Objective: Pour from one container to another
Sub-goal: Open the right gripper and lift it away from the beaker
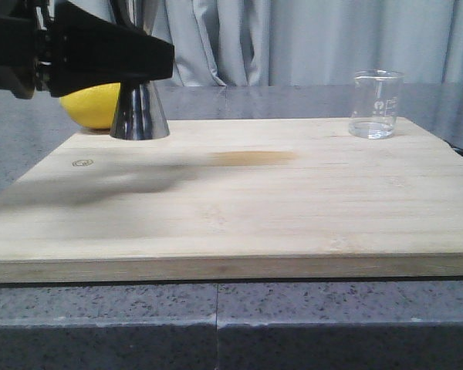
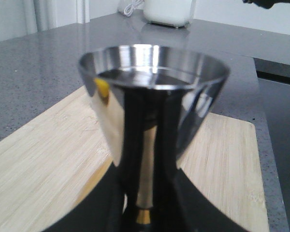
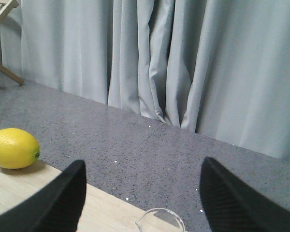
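At the far left of the front view, the left gripper (image 1: 139,58) is being seen at the upper part of the steel jigger (image 1: 140,112), whose flared base is held in the air above the left side of the bamboo cutting board (image 1: 239,208). In the left wrist view the jaws are being seen closed around the jigger's narrow waist, just above its gold band. A lemon (image 1: 92,105) is lying just behind the jigger, on the board's back left corner. Further right, the glass beaker (image 1: 375,104) is standing upright at the board's back right corner. The right gripper (image 3: 142,198) is being held with jaws partly open, the beaker's rim lying lower down, beyond them.
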Robot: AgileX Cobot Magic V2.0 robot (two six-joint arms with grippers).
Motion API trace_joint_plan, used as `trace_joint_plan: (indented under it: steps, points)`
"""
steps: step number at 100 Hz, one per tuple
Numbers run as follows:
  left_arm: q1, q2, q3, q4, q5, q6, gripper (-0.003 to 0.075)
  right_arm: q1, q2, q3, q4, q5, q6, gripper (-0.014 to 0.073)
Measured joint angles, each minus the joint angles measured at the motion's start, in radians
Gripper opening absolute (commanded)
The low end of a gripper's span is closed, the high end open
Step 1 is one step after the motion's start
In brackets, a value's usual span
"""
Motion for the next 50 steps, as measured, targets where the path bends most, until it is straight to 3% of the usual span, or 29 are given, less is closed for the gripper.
trace_joint_plan:
  steps: [50]
  points:
    - [0.0,0.122,-0.002,-0.146,-0.047,0.152,-0.0018,0.0,0.0,0.0,-0.002,0.002,0.002,0.046]
